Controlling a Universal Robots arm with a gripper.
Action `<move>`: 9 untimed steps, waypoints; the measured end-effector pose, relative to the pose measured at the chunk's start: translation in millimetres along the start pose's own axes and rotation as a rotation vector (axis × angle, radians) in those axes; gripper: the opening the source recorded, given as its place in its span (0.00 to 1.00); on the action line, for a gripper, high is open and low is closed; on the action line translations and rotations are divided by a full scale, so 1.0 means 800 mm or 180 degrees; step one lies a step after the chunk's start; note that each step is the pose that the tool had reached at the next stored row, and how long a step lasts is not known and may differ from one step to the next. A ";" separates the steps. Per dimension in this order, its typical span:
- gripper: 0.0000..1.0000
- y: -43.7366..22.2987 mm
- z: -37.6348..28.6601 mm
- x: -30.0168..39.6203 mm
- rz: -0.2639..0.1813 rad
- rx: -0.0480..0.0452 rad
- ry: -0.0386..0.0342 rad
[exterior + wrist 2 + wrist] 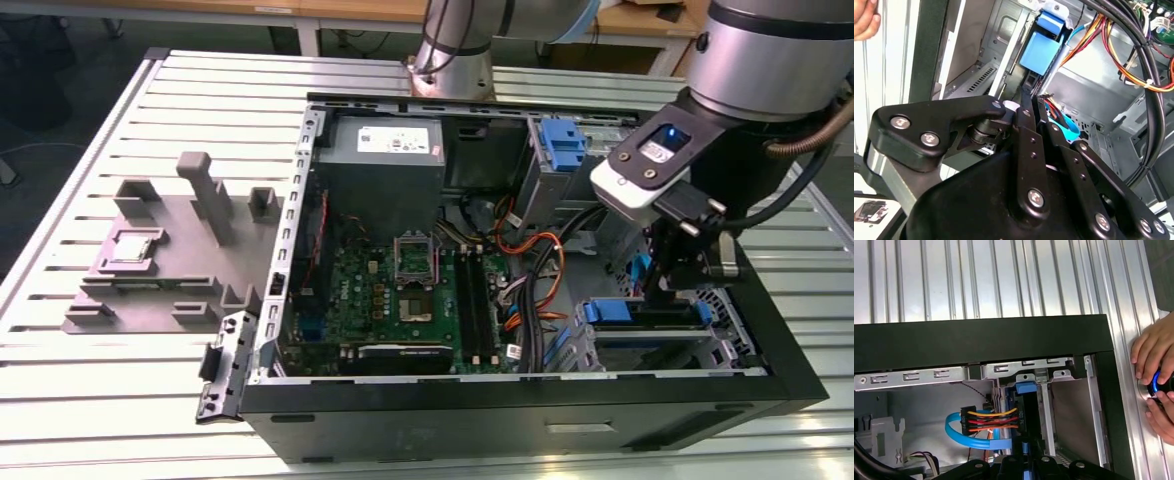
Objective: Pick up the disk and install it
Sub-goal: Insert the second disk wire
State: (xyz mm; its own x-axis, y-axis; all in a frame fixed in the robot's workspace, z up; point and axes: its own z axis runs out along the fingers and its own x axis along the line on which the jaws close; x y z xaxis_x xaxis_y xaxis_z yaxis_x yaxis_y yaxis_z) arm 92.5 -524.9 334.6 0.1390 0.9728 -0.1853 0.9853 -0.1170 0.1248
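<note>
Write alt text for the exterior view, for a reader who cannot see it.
A robot arm's tool reaches down into the drive bay corner of an open computer case, at the exterior view's right, above a blue-railed disk in the bay. The motherboard and orange cables lie exposed. A grey fixture sits on the slatted metal table beside the case.

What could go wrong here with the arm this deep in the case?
The end effector sits low in the drive bay corner of the computer case, so a small sideways shift might scrape the metal bay walls. Orange and black cables hang close beside it and could snag. A person's hand rests by the case, near the arm's path.
</note>
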 end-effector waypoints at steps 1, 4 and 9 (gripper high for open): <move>0.16 0.0001 0.0004 -0.0020 0.0001 0.0001 0.0010; 0.16 0.0004 0.0011 -0.0052 0.0005 0.0006 0.0051; 0.16 0.0006 0.0020 -0.0097 0.0016 0.0022 0.0172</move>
State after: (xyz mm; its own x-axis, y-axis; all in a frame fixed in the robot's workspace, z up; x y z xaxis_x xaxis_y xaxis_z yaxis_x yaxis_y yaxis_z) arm 92.1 -532.8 334.5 0.1385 0.9815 -0.1318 0.9853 -0.1231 0.1186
